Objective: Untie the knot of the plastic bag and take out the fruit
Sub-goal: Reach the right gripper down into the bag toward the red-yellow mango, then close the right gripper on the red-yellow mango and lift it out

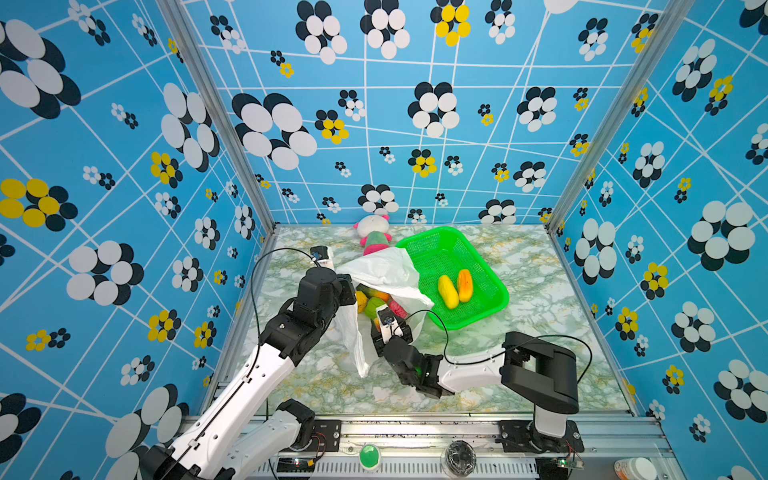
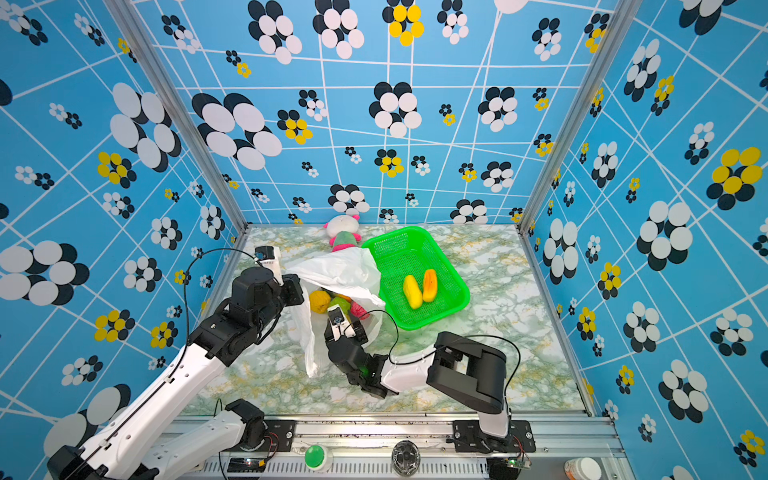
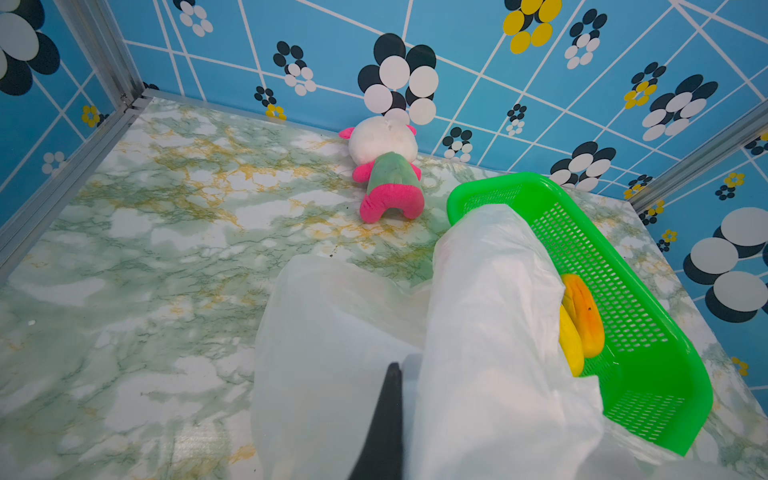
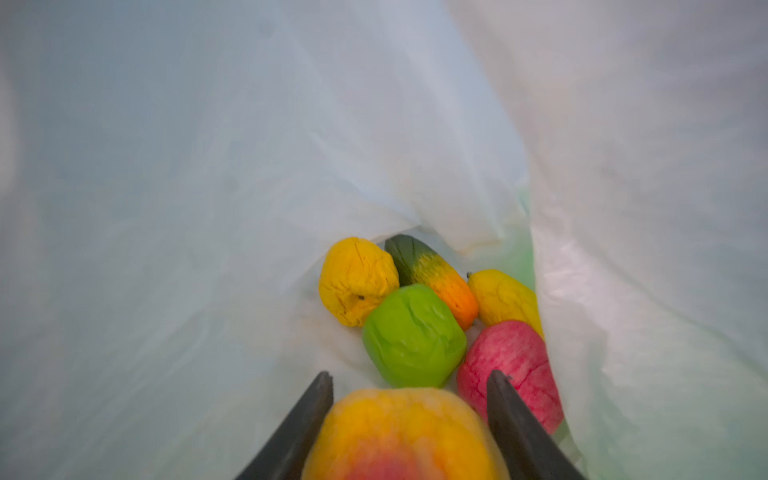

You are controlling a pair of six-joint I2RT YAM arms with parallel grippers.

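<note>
Evidently the knot is undone, for none shows in any view; the plastic bag (image 1: 386,270) lies at the centre of both top views, its mouth gaping toward the lower edge of the frame. The left gripper (image 3: 392,382) is pinched tight on a fold of the bag's rim, seemingly lifting it so that the film stands like a tent and the opening is wide enough to enter. The right gripper (image 4: 409,386) reaches inside through that mouth, its jaws half-spread and pressed against either side of a yellow-red fruit (image 4: 399,436) at the bottom of the right wrist view. Beyond it, deeper in the bag, a green fruit (image 4: 413,334), a pinkish red fruit (image 4: 511,365) and three more in yellow and orange huddle together, untouched. The green basket (image 1: 490,299) sits just right of the bag, touching it, presumably placed close so each carry is short; a yellow fruit (image 1: 448,291) and an orange fruit (image 1: 464,285) already lie side by side in it. The plush doll (image 1: 374,232) rests above the bag by the back wall, out of the way. By my judgement the task is about a quarter done.
</note>
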